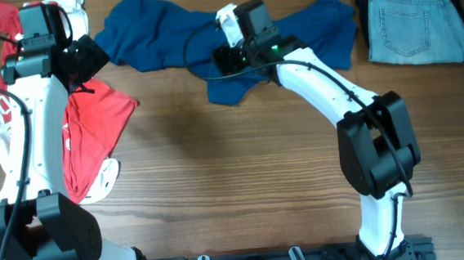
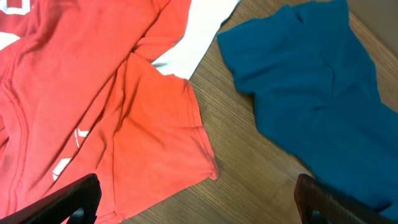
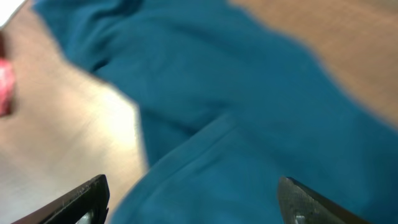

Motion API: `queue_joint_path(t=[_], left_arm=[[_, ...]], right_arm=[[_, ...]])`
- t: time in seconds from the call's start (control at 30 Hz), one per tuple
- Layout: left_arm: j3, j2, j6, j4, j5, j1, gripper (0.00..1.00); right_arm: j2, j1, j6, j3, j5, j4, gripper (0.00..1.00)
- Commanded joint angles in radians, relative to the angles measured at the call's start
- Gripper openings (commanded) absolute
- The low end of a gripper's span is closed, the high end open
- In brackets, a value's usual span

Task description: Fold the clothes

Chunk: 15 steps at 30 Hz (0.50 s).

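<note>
Tabletop (image 1: 218, 172) of brown wood grain carrying three garments: crumpled dark-blue cotton shirt (image 1: 168, 32) across the far middle, red-and-white sports jersey (image 1: 92, 123) at left, folded pale-blue denim jeans (image 1: 416, 15) at far right. Left gripper (image 2: 199, 208) above the jersey's edge beside the blue shirt, jaws spread, holding nothing. Right gripper (image 3: 199, 205) over the blue shirt, jaws spread wide; its view is blurred.

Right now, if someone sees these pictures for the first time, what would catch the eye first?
A crumpled blue shirt lies at the far middle of the table, the right gripper open over it. A red and white garment spreads at the left under the left arm, and folded jeans sit at the far right corner.
</note>
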Motion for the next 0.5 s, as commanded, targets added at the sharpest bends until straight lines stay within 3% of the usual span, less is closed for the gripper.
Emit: queue_joint_path(t=[0.0, 0.47], left_arm=[[0.005, 0.002, 0.005, -0.001, 0.016, 0.003, 1.00], [0.005, 0.002, 0.005, 0.010, 0.016, 0.002, 1.00]], right_arm=[[0.018, -0.049, -0.139, 0.017, 0.034, 0.058, 0.87], [0.115, -0.140, -0.291, 0.017, -0.213, 0.040, 0.85]])
